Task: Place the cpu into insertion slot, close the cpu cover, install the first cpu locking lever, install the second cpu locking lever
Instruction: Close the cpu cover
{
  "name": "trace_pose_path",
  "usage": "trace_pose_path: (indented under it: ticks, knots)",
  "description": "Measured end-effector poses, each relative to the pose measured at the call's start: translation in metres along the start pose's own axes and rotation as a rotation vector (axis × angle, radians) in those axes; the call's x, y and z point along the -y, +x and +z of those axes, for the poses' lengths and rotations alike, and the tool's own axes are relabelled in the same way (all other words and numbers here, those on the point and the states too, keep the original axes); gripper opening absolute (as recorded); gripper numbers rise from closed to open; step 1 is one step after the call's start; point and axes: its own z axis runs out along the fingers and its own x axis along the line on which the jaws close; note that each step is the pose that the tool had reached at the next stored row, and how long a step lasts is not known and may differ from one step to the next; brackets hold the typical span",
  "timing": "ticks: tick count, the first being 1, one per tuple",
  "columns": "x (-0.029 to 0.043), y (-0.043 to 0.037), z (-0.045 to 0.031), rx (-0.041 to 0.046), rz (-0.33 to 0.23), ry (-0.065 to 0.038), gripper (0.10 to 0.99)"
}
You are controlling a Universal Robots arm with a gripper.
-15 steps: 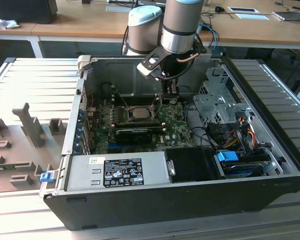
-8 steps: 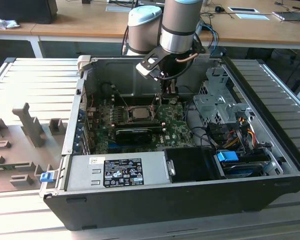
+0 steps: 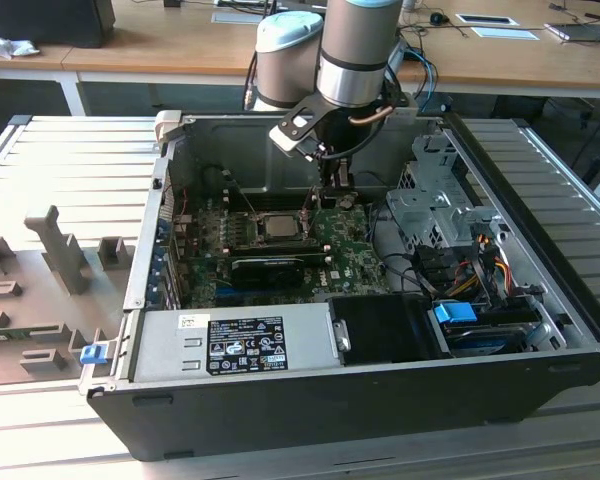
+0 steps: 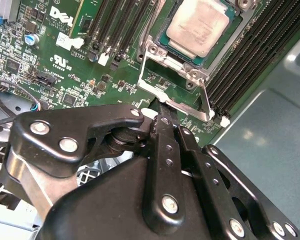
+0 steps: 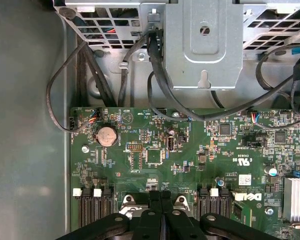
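The cpu (image 4: 197, 24), a flat square chip with a silvery top, lies in the insertion slot (image 4: 165, 44) on the green motherboard (image 4: 50, 65). In the exterior view the cpu (image 3: 278, 224) sits mid-board. The cpu cover (image 4: 176, 103), a silver frame with a square window, is swung open away from the chip. Its free edge lies right at my fingertips. My gripper (image 4: 162, 116) is shut, its black fingers pressed together with nothing visible between them. In the first wrist view the gripper (image 5: 161, 196) sits between two silver tabs of the cover (image 5: 128, 202). A thin locking lever (image 4: 205, 97) runs along the cover's side.
Long black memory slots (image 4: 117, 25) flank the socket on both sides. A metal drive cage (image 3: 435, 200) with black cables (image 5: 155, 75) stands close to the gripper. A black card (image 3: 270, 265) and the power supply (image 3: 240, 340) lie toward the case front.
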Motion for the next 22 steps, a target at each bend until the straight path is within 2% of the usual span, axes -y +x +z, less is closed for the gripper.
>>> trace_pose_path:
  ticks: [22]
  knots:
    - [0.0047,0.0,0.0001,-0.0001,0.0,0.0,0.106]
